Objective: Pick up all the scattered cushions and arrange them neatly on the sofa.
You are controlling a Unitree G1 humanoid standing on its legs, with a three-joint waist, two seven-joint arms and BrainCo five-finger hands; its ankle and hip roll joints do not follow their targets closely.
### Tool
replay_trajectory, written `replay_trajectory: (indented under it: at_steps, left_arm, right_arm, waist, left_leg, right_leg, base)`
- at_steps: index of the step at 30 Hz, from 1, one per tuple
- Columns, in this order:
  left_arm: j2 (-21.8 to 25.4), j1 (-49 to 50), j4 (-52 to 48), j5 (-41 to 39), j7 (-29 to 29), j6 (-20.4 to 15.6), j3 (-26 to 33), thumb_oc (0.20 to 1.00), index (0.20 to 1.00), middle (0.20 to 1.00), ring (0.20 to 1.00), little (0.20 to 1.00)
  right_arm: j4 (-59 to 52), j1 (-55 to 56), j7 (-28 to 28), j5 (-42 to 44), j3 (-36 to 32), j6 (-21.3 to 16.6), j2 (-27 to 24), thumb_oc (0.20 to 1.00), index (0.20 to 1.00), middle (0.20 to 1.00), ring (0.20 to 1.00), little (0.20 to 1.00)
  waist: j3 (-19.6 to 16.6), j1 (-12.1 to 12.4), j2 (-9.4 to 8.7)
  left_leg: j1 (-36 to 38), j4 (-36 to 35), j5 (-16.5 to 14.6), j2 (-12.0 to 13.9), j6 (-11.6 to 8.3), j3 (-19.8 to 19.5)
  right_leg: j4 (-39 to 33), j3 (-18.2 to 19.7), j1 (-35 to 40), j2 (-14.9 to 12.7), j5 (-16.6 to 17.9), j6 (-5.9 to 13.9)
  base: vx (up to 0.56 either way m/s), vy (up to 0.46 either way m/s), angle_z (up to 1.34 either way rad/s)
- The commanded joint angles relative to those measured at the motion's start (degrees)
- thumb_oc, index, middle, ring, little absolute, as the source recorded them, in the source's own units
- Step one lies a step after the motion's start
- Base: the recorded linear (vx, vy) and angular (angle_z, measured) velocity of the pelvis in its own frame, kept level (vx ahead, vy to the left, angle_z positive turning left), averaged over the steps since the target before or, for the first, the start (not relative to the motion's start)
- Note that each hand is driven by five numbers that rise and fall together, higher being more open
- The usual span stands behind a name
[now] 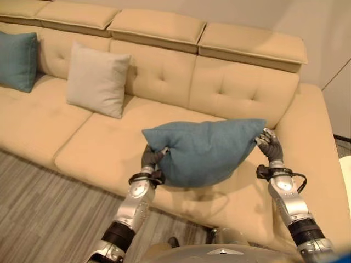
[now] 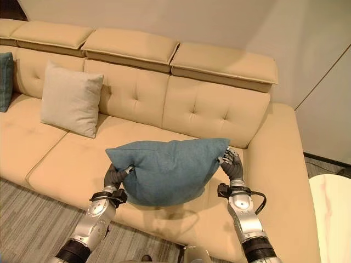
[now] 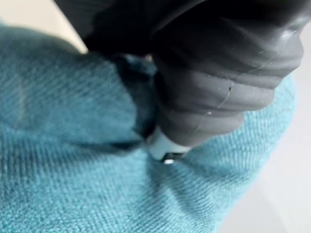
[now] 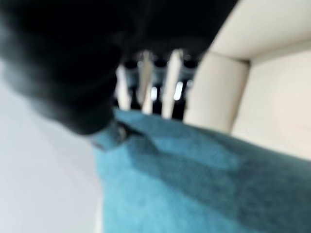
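Note:
A teal cushion [image 1: 205,150] hangs just above the front of the beige sofa [image 1: 241,93], held between both hands. My left hand [image 1: 152,158] is shut on its left corner, and my right hand [image 1: 269,144] is shut on its right corner. The left wrist view has teal cloth [image 3: 73,160] bunched against the hand's dark cover [image 3: 218,73]. In the right wrist view the fingers [image 4: 146,82] curl over the cushion's edge [image 4: 194,174]. A beige cushion [image 1: 97,80] leans upright against the sofa's back on the left. Another teal cushion [image 1: 17,59] stands at the far left.
The sofa's right part [image 2: 279,170] runs forward past my right arm. Striped grey carpet [image 1: 44,208] lies in front of the sofa. A white table edge [image 2: 334,213] shows at the lower right, and a pale wall [image 2: 219,22] rises behind the sofa.

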Motion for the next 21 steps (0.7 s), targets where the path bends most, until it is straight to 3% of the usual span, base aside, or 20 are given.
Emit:
replay_trajectory:
  at_steps: [1, 3, 5, 6, 10, 15, 21]
  left_arm:
    - [-2.21, -5.19, -6.61, 2.37, -3.43, -5.08, -1.81, 0.2, 0.2, 0.2, 0.2, 0.2]
    - [-1.95, -7.1, -6.95, 3.29, -1.61, -5.7, -1.53, 0.2, 0.2, 0.2, 0.2, 0.2]
    - [-1.88, -8.39, -7.1, 2.99, -0.74, -6.57, -1.05, 0.2, 0.2, 0.2, 0.2, 0.2]
    - [-2.36, -8.98, -6.78, 2.88, -0.53, -6.7, -1.12, 0.2, 0.2, 0.2, 0.2, 0.2]
    - [-2.39, -10.21, -6.64, 3.54, 0.52, -6.75, -1.26, 0.2, 0.2, 0.2, 0.2, 0.2]
    - [-1.8, -13.48, -6.56, 4.6, 1.76, -6.82, -1.47, 0.2, 0.2, 0.2, 0.2, 0.2]
    - [0.14, -24.2, -3.48, 5.93, 5.4, -7.65, -2.11, 0.2, 0.2, 0.2, 0.2, 0.2]
  right_arm:
    - [-6.47, -4.15, 0.04, 0.21, 0.01, -5.82, -1.7, 0.2, 0.2, 0.2, 0.2, 0.2]
    - [-6.82, -5.2, -0.32, 0.05, 1.37, -5.8, -1.4, 0.2, 0.2, 0.2, 0.2, 0.2]
    - [-6.74, -6.49, -0.55, 0.12, 2.27, -5.68, -1.26, 0.2, 0.2, 0.2, 0.2, 0.2]
    - [-6.99, -6.73, -0.43, -0.53, 2.91, -5.5, -1.19, 0.2, 0.2, 0.2, 0.2, 0.2]
    - [-8.65, -7.39, -0.95, -2.62, 3.81, -4.83, -1.61, 0.2, 0.2, 0.2, 0.2, 0.2]
    - [-9.6, -10.4, -2.12, -4.87, 4.92, -4.3, -1.88, 0.2, 0.2, 0.2, 0.2, 0.2]
    - [-8.32, -20.5, -4.95, -6.73, 7.72, -3.74, -2.7, 0.2, 0.2, 0.2, 0.2, 0.2]
  waist:
    - [-3.34, -0.9, -0.73]
    - [-3.13, 0.33, -0.12]
    - [-2.78, 1.05, 0.67]
    - [-3.41, 0.87, 1.7]
    - [-4.61, 0.56, 2.99]
    - [-4.6, 0.41, 3.32]
    - [-4.04, 0.62, 3.27]
  left_leg:
    - [-0.36, -4.63, -2.58, 1.54, -2.39, -3.46]
    - [-1.84, -12.54, 1.85, 1.59, -3.14, -8.79]
    - [-1.65, -16.65, 3.6, 1.48, -3.73, -12.29]
    - [-0.17, -19.96, 4.48, 2.01, -3.86, -12.15]
    - [3.82, -25.17, 5.6, 1.42, -3.86, -10.71]
    - [6.7, -27.47, 5.23, 0.73, -2.98, -8.45]
    - [6.94, -28.33, 4.6, 0.15, -2.13, -6.16]
  right_leg:
    - [-3.27, 2.92, 3.45, 0.72, 1.52, 7.11]
    - [-4.32, 5.81, 4.76, 2.08, 1.15, 7.05]
    - [-5.05, 7.94, 5.38, 2.91, 0.88, 6.85]
    - [-6.4, 8.31, 6.66, 3.07, 0.72, 7.17]
    - [-8.46, 9.39, 7.71, 2.6, 1.44, 7.77]
    - [-10.07, 10.97, 8.17, 1.89, 2.8, 9.0]
    - [-11.08, 12.97, 6.47, 1.16, 4.72, 10.58]
  base:
    - [0.19, 0.043, -0.52]
    - [0.16, 0.062, -0.66]
    - [0.13, 0.075, -0.83]
    - [0.14, 0.077, -0.91]
    - [0.14, 0.126, -0.4]
    - [0.08, 0.112, -0.15]
    - [-0.01, 0.06, -0.19]
